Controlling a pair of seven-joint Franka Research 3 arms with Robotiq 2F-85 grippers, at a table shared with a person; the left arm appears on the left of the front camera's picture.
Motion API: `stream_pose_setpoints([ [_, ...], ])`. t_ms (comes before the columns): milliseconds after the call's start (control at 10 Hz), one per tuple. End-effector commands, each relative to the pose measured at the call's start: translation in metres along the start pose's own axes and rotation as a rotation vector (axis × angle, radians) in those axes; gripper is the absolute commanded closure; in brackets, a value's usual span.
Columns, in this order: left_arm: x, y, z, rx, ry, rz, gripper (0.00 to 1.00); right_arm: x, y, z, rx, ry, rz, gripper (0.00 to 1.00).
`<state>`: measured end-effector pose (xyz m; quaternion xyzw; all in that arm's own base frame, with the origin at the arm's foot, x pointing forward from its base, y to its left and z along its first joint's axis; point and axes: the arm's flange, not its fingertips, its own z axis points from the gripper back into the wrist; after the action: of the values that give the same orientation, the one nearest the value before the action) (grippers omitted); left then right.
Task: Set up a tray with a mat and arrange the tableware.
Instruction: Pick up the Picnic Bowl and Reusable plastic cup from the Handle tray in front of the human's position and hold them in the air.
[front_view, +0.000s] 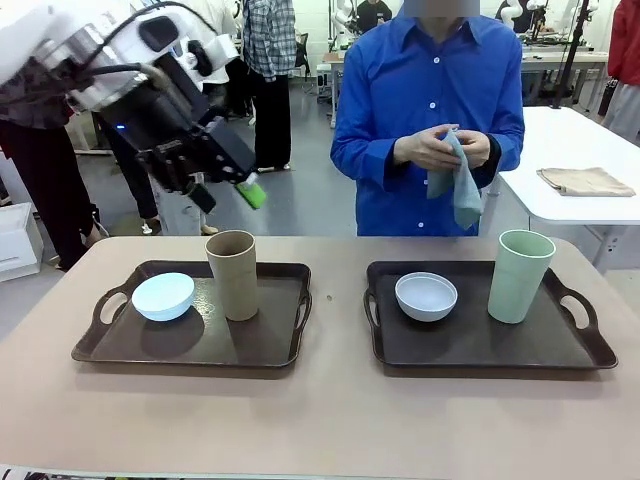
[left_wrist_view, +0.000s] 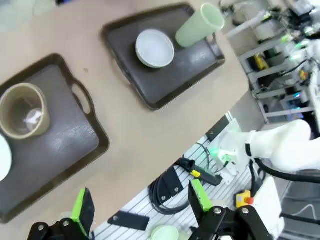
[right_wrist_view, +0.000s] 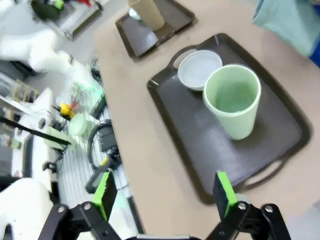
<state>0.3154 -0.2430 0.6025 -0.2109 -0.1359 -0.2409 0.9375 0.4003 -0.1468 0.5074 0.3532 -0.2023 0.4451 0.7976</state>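
Note:
Two dark trays lie side by side on the table. The left tray (front_view: 270, 345) holds a pale blue bowl (front_view: 163, 296) and a tan tumbler (front_view: 232, 275). The right tray (front_view: 470, 350) holds a white bowl (front_view: 426, 296) and a pale green tumbler (front_view: 520, 276). The person at the far side holds a blue-grey cloth mat (front_view: 460, 185) in both hands. My left gripper (front_view: 228, 195) hangs open, high in front of the left tray, with nothing in it (left_wrist_view: 141, 205). My right gripper (right_wrist_view: 165, 195) is open and empty, above the table's near edge past the right end of the right tray.
A beige folded cloth (front_view: 585, 181) lies on a white table at the back right. Cables and a control box (left_wrist_view: 175, 185) sit below the table's near edge. People stand in the background at the left.

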Motion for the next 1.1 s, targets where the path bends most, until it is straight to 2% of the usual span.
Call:
stream_pose_setpoints([
  [0,0.051,-0.039,-0.018,0.098,0.021,-0.038,0.0,0.009,-0.051,-0.005,-0.028,0.017,0.305,0.0],
  [100,0.071,-0.055,-0.028,0.13,0.04,-0.03,0.0,0.005,-0.073,-0.009,-0.036,0.014,0.366,0.0],
  [300,0.108,-0.077,-0.055,0.148,0.086,-0.015,0.0,-0.008,-0.119,-0.017,-0.07,-0.014,0.396,0.0],
  [500,0.145,-0.076,-0.085,0.141,0.087,0.081,0.0,-0.009,-0.147,-0.036,-0.017,0.003,0.442,0.0],
  [700,0.176,-0.072,-0.123,0.195,0.086,0.196,0.0,0.003,-0.157,-0.066,0.045,0.016,0.463,0.0],
  [1000,0.179,-0.071,-0.16,0.25,0.129,0.228,0.0,0.013,-0.148,-0.107,0.14,0.04,0.486,0.0],
])
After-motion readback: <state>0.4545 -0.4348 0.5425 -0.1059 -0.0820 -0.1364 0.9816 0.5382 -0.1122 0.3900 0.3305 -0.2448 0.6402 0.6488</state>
